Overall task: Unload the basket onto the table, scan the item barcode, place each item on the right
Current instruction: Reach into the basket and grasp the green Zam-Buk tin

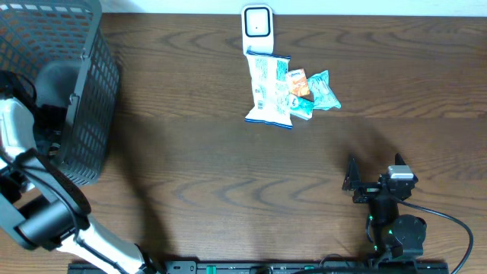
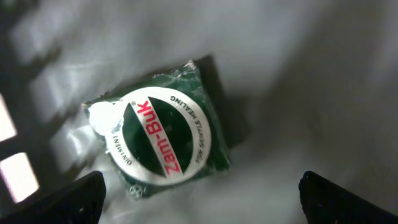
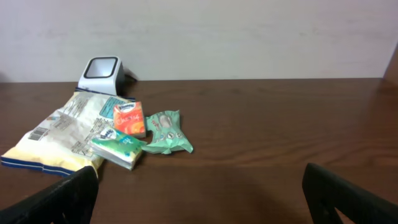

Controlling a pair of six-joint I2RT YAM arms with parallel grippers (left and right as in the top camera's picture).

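Note:
A square green Zam-Buk pack with a round white logo lies on the pale floor of the grey basket. My left gripper hangs open just above it, with nothing between its fingers. My left arm reaches into the basket from the left. The white barcode scanner stands at the table's far edge, and it also shows in the right wrist view as the scanner. My right gripper rests open and empty near the front right; a barcode is visible on the white bag.
A pile lies just in front of the scanner: a white snack bag, an orange packet and teal packets. The right wrist view shows the same snack bag and a green tissue pack.

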